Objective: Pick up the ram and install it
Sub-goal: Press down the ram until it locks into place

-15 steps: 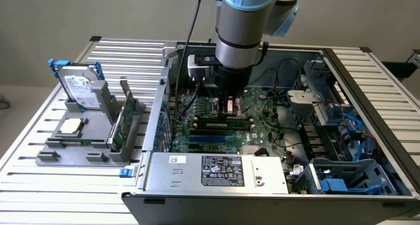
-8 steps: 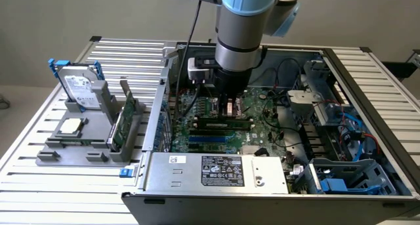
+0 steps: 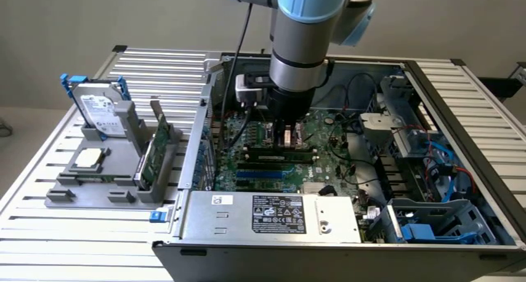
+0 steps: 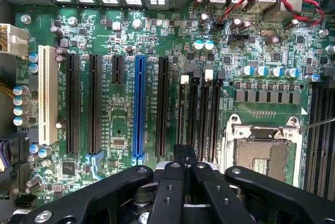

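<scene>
Exterior view, taken from its left across to its right.

1. The slatted metal desk (image 3: 49,189) carries a grey holder block (image 3: 98,183). In it, a silver hard drive (image 3: 100,112) with blue handles stands upright. A small square chip (image 3: 89,159) lies flat in front of the drive. A broad green circuit card (image 3: 154,153) stands on edge at the block's right end.

2. Next comes the open computer case (image 3: 460,171). Its power supply box (image 3: 275,214), with a black label, lies along the near edge. The green motherboard (image 3: 329,165) covers the floor behind it.

3. My arm (image 3: 300,42) comes straight down into the case over the motherboard's middle. My hand (image 3: 285,139) is low, just above the memory slots.

4. The ram (image 3: 278,151) is directly beneath my hand. It is a long, narrow, thin strip, green along its length with a dark row of chips. It stands on edge, parallel to the black slots beside it and about as long as them. I cannot tell whether it is fully seated.

5. To the right of the motherboard are the drive cage (image 3: 395,97) and bundles of blue and red cables (image 3: 448,165).

Wrist view: my hand (image 4: 185,153) has its fingers (image 4: 178,182) drawn together with no gap, over the group of black memory slots (image 4: 201,114) next to the bare processor socket (image 4: 259,153). Their tips meet the ram's upper edge in the exterior view, but I cannot tell whether they pinch it.
</scene>
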Tool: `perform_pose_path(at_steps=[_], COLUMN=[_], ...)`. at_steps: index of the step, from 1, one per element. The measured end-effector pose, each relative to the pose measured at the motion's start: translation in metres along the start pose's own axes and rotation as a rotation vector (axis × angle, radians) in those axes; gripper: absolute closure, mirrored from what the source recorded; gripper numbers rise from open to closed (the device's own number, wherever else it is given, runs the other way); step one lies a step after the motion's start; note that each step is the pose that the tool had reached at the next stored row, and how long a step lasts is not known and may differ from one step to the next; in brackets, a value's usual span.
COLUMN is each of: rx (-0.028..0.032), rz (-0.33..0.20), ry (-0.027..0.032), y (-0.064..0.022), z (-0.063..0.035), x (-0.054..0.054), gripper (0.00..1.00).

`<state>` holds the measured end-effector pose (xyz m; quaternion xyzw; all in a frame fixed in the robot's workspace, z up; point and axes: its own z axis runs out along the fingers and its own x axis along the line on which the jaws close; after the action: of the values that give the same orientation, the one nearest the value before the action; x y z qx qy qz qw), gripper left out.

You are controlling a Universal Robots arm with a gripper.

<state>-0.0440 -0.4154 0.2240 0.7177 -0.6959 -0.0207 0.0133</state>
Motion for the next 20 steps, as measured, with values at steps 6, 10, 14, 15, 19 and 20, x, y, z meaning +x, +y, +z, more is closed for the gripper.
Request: perform_pose_path(at_steps=[6,10,14,15,19,20], rx=[-0.0108,-0.0227,-0.0282,-0.0283,-0.0285,-0.0285], rz=[0.0,0.0,0.0,0.0,0.0,0.0], ry=[-0.0016,-0.0016,-0.0022,-0.002,-0.0018,-0.0018], y=[-0.0029,-0.0129,-0.0212,-0.0212,-0.0212,-0.0212], z=[-0.0193,-0.0352,-0.0414,-0.0415,-0.0416,-0.0416], x=[0.0,0.001,0.002,0.002,0.002,0.002], gripper=[0.89,0.89,0.89,0.89,0.89,0.89])
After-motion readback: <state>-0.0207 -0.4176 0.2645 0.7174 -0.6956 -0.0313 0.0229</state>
